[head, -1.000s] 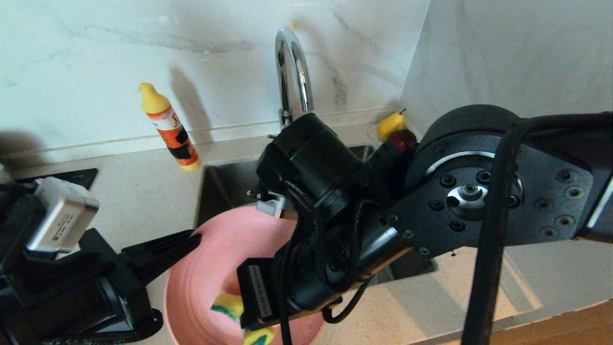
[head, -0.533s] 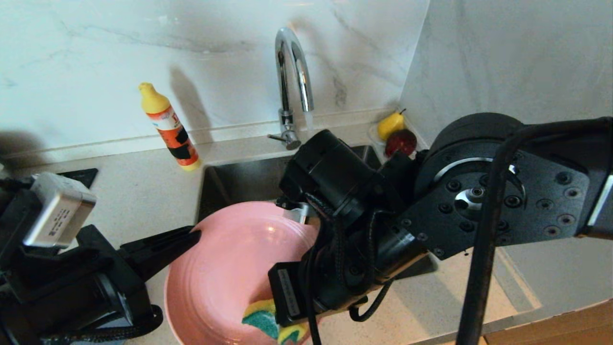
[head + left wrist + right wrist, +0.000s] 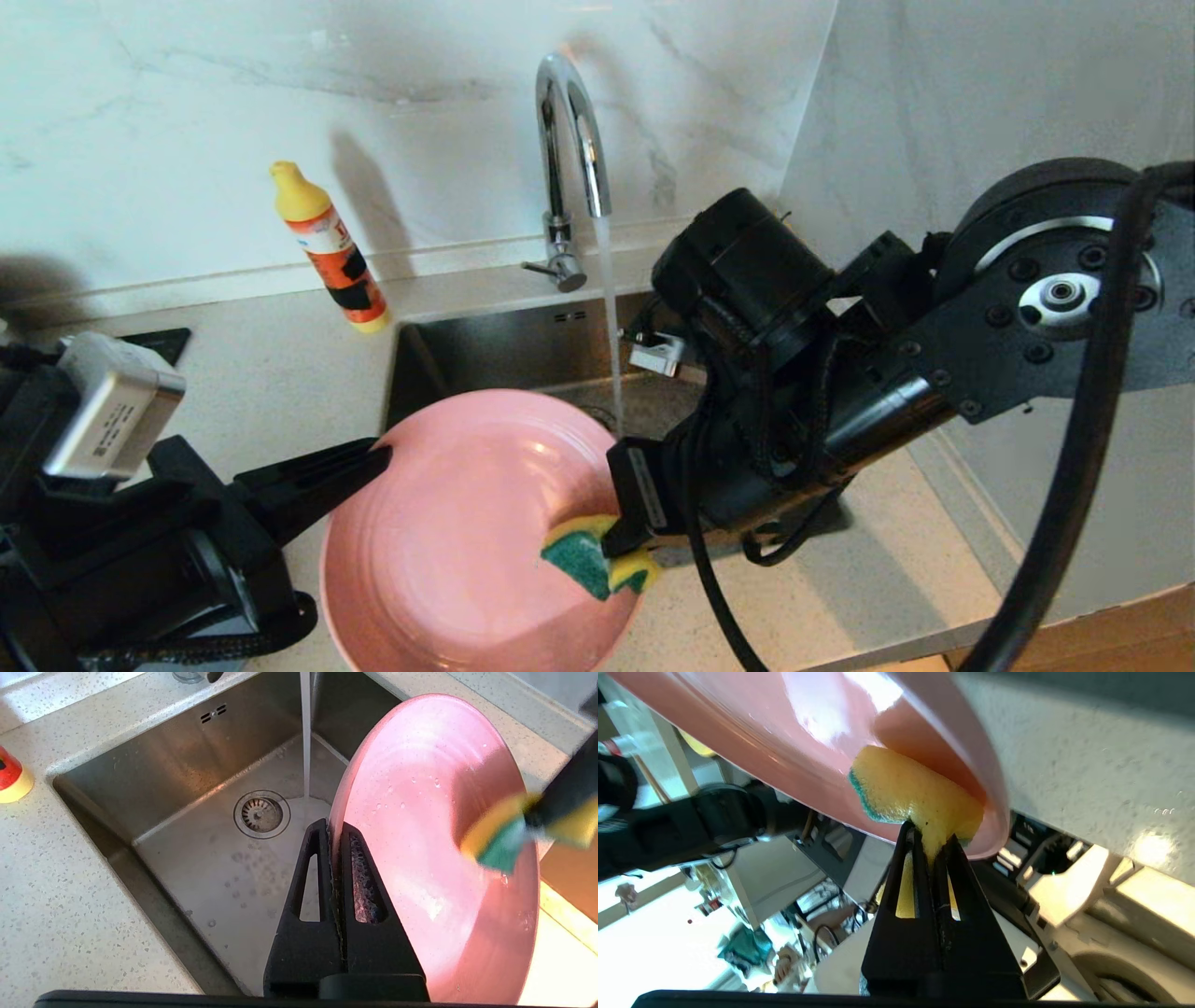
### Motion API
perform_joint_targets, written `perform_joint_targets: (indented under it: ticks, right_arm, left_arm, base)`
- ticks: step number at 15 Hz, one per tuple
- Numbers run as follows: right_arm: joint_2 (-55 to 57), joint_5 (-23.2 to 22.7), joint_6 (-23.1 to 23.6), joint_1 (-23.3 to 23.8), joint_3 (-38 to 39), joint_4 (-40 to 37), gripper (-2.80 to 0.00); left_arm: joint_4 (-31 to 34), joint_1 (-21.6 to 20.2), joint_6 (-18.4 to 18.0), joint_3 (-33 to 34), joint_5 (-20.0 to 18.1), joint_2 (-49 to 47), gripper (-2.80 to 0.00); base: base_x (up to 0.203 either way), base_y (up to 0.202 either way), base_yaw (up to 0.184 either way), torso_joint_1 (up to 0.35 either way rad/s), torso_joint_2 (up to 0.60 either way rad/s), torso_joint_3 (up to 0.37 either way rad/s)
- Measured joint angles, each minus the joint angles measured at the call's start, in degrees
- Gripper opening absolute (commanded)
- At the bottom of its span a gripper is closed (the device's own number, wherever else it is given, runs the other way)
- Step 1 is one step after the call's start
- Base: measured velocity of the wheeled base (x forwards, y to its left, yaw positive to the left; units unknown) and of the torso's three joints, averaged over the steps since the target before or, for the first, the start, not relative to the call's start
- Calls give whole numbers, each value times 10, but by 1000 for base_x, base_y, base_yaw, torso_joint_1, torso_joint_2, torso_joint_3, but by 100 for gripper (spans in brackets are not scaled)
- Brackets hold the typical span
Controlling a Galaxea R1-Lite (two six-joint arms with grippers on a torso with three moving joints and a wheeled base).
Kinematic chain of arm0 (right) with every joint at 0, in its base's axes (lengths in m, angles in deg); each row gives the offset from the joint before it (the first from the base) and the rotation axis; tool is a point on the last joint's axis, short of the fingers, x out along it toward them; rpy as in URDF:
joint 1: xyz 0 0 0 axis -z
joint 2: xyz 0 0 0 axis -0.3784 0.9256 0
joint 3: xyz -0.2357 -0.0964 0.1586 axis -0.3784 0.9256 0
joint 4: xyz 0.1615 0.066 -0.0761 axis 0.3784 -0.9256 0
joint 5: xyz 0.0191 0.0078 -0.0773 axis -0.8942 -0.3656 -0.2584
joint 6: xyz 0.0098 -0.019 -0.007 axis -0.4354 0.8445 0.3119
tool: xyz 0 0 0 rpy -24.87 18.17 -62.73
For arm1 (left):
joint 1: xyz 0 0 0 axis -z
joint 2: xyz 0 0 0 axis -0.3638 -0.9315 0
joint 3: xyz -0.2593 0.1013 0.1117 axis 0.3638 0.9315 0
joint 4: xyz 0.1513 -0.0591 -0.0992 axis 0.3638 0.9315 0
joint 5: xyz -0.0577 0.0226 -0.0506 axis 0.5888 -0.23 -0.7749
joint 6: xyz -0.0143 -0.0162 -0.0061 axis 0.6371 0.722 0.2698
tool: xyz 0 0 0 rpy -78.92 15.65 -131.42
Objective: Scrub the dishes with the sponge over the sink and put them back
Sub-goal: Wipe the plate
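The right claw (image 3: 624,539) has swung rightward across the pink plate (image 3: 448,523), carrying the sponge (image 3: 588,558) to its right rim. Left claw (image 3: 378,459) grips the plate's left edge over the sink (image 3: 485,350); right claw pinches the sponge.

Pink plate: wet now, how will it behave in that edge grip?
Probably slippery: droplets dot the pink plate and the tap is running. It looks stiff, since the left hand pinches only its rim and it keeps its shape. The sponge pressing near the far rim may lever it in that grip.
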Motion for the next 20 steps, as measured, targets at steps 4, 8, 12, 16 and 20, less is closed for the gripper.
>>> perform_joint_targets:
  ticks: [4,8,12,16,20]
  right_arm:
    - [-4,-1,1,4,-29,6,-280]
    - [14,-2,3,-3,-65,32,-280]
    - [43,-2,4,-29,-75,61,-280]
    - [59,-2,16,-64,-76,72,-280]
    - [59,-2,16,-97,-76,58,-280]
  left_arm:
    - [2,0,0,5,0,2,-280]
    - [3,0,-2,7,-1,4,-280]
    - [2,0,0,8,-3,4,-280]
    - [-1,0,1,17,-3,7,-280]
    - [-2,0,2,19,-3,7,-280]
  base:
    - [0,0,0,0,0,0]
    - [0,0,0,0,0,0]
    - [0,0,0,0,0,0]
    - [0,0,0,0,0,0]
    - [0,0,0,0,0,0]
